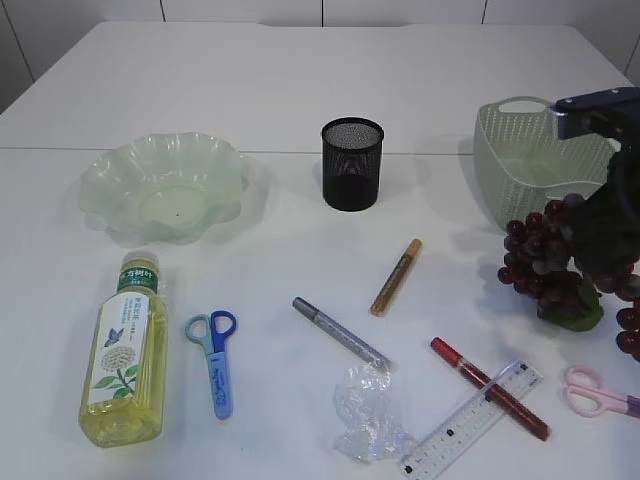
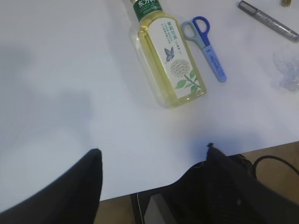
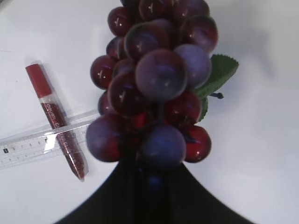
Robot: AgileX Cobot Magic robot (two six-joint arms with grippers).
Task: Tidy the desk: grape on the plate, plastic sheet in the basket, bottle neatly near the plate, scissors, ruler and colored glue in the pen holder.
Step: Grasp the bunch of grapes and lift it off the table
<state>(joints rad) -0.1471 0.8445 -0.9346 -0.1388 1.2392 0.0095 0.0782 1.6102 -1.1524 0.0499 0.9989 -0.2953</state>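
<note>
White table [image 1: 300, 70]; pale panelled wall [image 1: 240, 10] behind; brown floor [image 2: 280, 151].

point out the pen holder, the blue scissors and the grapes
pen holder [image 1: 352, 165], exterior view, front of the mesh wall
blue scissors [image 1: 219, 368], exterior view, on the blade sheath
grapes [image 3: 159, 74], right wrist view, big front berry

Far left: wavy green glass plate [image 1: 165, 185]; black mesh pen holder [image 1: 352, 163] far centre; pale green plastic basket [image 1: 530, 160] far right. Near left: yellow-tea bottle [image 1: 125, 350] lying down, blue scissors [image 1: 213, 360] just right of it. Centre: silver glue pen [image 1: 340, 333], gold glue pen [image 1: 396, 277] behind it, crumpled clear plastic sheet [image 1: 368, 412] nearest. Right: red glue pen [image 1: 490, 388] crossing clear ruler [image 1: 470, 419], pink scissors [image 1: 600, 392] at edge, purple grape bunch [image 1: 545, 262] above table.
</note>
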